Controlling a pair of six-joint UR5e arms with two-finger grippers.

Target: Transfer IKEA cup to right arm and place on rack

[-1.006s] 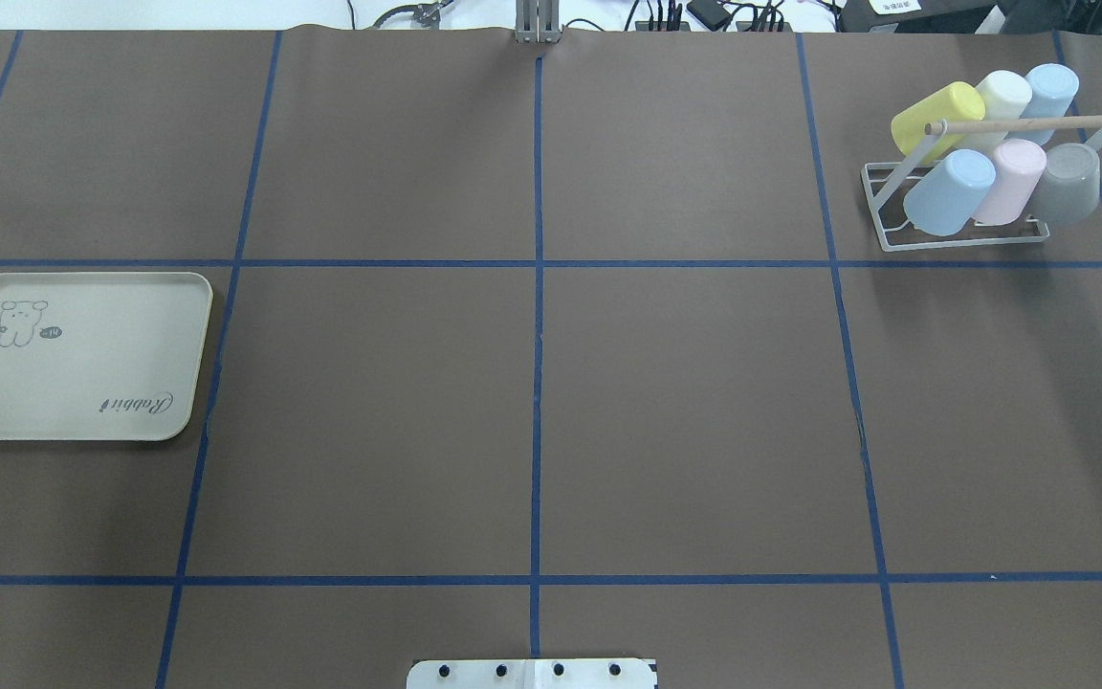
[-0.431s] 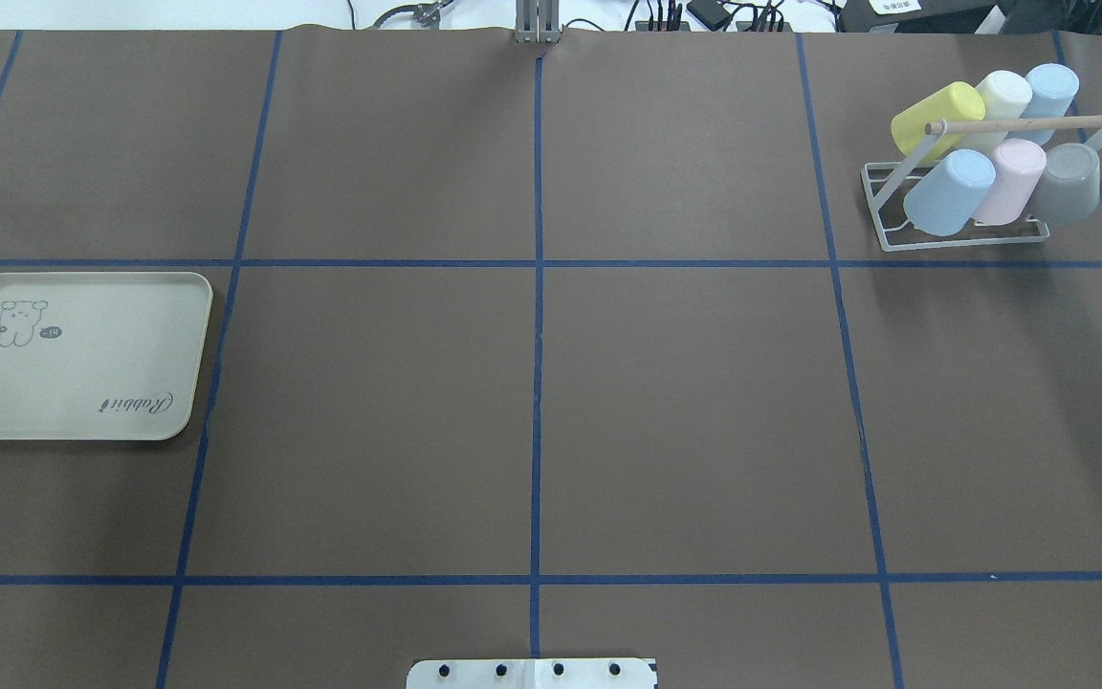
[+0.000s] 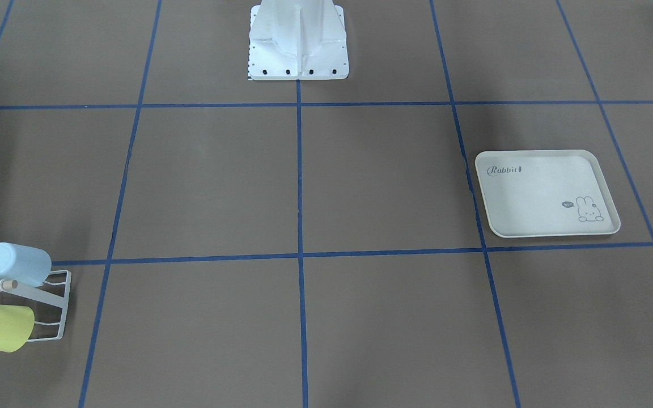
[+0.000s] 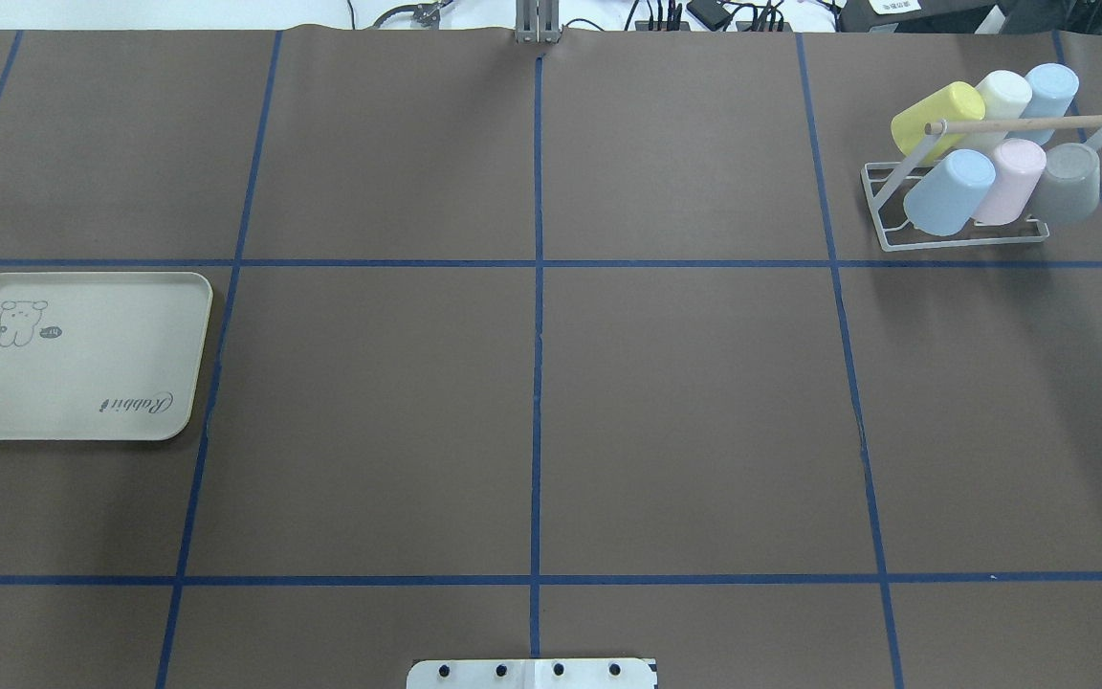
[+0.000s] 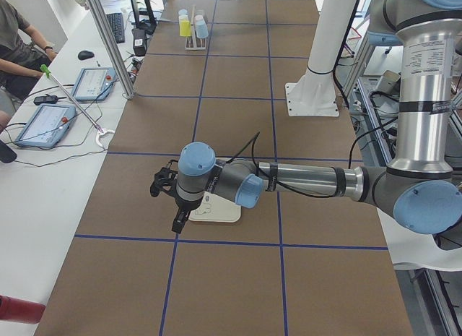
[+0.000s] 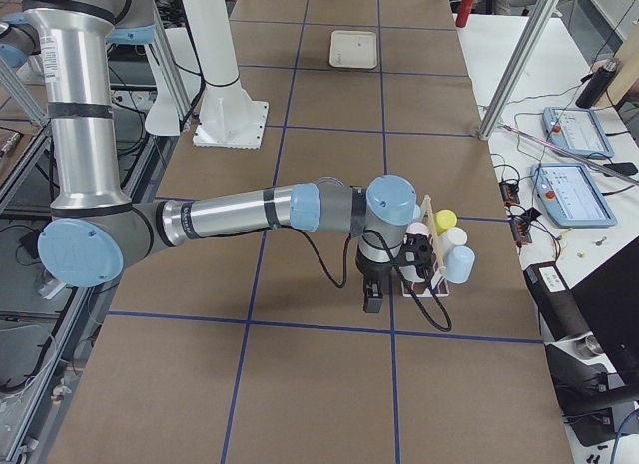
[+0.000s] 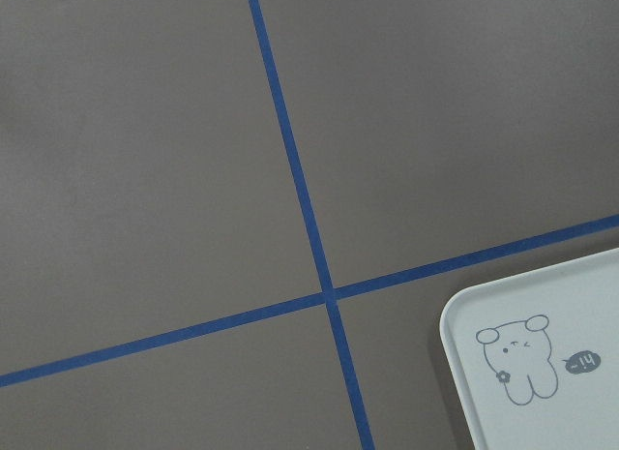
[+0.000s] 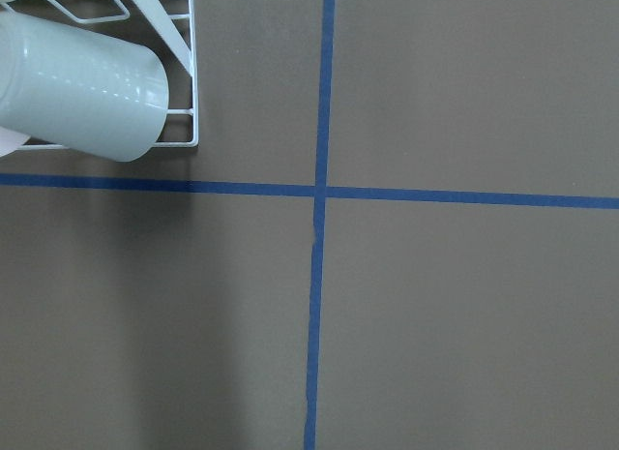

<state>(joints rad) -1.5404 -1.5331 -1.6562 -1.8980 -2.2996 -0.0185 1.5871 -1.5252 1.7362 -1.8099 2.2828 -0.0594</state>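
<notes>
The white wire rack (image 4: 962, 240) with its wooden dowel (image 4: 1039, 122) stands at the far right of the table. Several IKEA cups lie tilted on it: yellow (image 4: 934, 113), cream, two blue, pink and grey (image 4: 1068, 182). The right wrist view shows the grey cup (image 8: 77, 87) on the rack's corner (image 8: 193, 82). My right gripper (image 6: 374, 299) hangs beside the rack, seen only in the exterior right view. My left gripper (image 5: 167, 204) hovers by the tray, seen only in the exterior left view. Whether either is open or shut, I cannot tell.
A cream rabbit-print tray (image 4: 82, 373) lies bare at the table's left edge, its corner in the left wrist view (image 7: 580, 411). The robot's white base (image 3: 298, 39) stands at the middle of the table's near edge. A person (image 5: 18, 40) sits at a side bench with tablets.
</notes>
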